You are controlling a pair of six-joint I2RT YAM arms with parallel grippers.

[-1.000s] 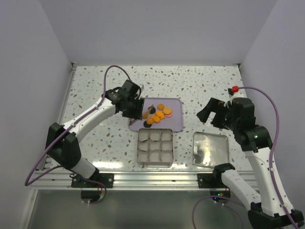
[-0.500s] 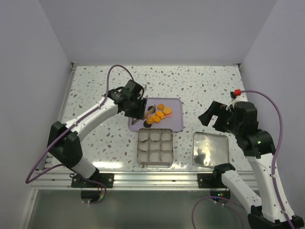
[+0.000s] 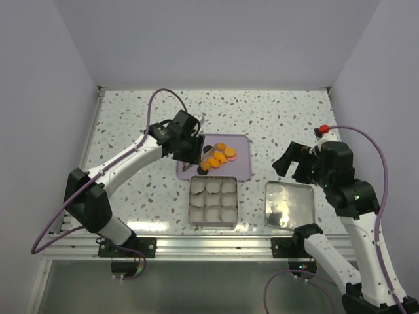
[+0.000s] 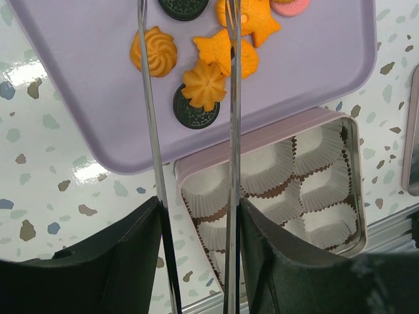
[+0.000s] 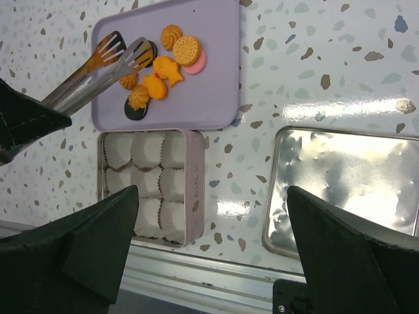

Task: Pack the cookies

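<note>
The cookies point(image 3: 217, 156) lie in a cluster on a lavender tray point(image 3: 241, 170): orange shapes, two black ones, and a tan one on a pink one. They also show in the left wrist view point(image 4: 204, 85) and the right wrist view point(image 5: 161, 69). My left gripper point(image 3: 188, 145) point(image 4: 196, 216) is part open, holding metal tongs point(image 4: 230, 131) point(image 5: 98, 65). The tong tips are spread apart over the cluster's left side, with no cookie between them. My right gripper point(image 3: 294, 162) point(image 5: 213, 196) is open and empty, high above the table at the right.
A pink tin point(image 3: 212, 202) point(image 4: 294, 190) point(image 5: 147, 190) holding several empty white paper cups stands just in front of the tray. A shiny metal lid point(image 3: 289, 204) point(image 5: 347, 190) lies to its right. The table's near rail runs below both.
My left gripper has carried the tongs a little to the right, further over the cookies. My right gripper has drifted slightly toward the near edge.
</note>
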